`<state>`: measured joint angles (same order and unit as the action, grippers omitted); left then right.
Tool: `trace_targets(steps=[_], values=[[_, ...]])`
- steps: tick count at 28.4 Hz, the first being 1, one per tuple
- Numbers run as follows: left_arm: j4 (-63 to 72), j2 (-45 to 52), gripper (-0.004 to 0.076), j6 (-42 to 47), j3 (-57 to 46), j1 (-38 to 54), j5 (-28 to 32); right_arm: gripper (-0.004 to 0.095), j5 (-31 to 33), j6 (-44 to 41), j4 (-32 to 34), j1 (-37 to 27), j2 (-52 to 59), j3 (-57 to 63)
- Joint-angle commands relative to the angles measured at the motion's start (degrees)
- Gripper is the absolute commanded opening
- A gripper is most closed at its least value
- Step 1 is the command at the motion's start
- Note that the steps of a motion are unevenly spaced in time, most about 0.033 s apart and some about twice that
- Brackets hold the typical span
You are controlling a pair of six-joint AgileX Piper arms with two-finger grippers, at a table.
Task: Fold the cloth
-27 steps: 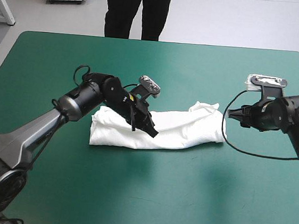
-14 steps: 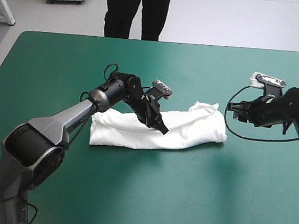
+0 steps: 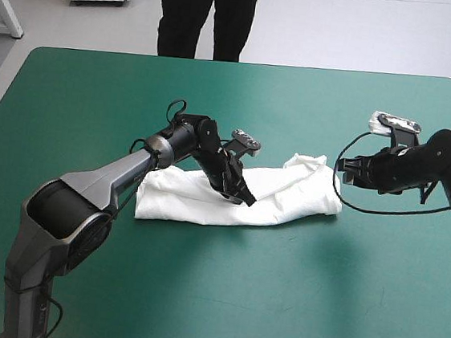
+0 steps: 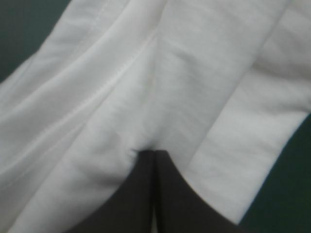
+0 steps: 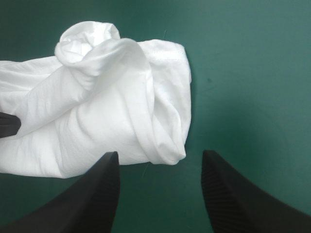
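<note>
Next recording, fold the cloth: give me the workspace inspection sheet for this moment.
surface: teal-green table, bare cover, no marks seen.
job's things: white T-shirt, a long folded bundle lying mid-table, its right end bunched.
clutter: nothing seen.
grippers: left gripper shut, empty, against the T-shirt near the bundle's middle, cloth puckered at its tips; right gripper open, the bundle's right end just ahead of it.
cables: nothing seen beyond the arms' own.
surroundings: a person in black trousers at the table's far edge.
</note>
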<state>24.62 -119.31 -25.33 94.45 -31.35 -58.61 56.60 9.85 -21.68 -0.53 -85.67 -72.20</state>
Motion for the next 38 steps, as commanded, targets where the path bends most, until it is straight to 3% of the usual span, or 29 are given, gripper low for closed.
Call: trace_targets(steps=[1,12,27,30,31,35,38], values=[[2.2,0.5,-0.001,0.1,0.4,-0.7,-0.5,0.0514,-0.3,1.1,-2.5,-0.5,1.6,-1.9],[2.3,0.5,-0.001,-0.2,0.4,-0.7,-1.2,0.0569,-0.2,2.9,-5.2,-0.5,-7.4,-1.9],[2.1,0.3,-0.001,-0.2,0.4,-0.5,-1.2,0.0558,0.8,11.3,-19.0,-0.5,-21.2,-1.9],[2.0,0.3,-0.001,-0.2,0.4,-0.5,-1.0,0.0448,1.3,13.1,-20.8,0.0,-22.8,-1.9],[1.9,0.3,-0.001,-0.2,0.4,-0.5,-1.0,0.0324,1.7,13.7,-21.1,0.2,-23.5,-1.9],[1.7,0.3,-0.001,-0.2,0.4,-0.5,-1.0,0.0011,2.5,15.7,-22.1,0.4,-24.0,-1.9],[1.7,0.3,-0.001,-0.2,0.4,-0.5,-1.0,-0.0015,3.5,16.4,-23.3,0.4,-24.0,-1.9]])
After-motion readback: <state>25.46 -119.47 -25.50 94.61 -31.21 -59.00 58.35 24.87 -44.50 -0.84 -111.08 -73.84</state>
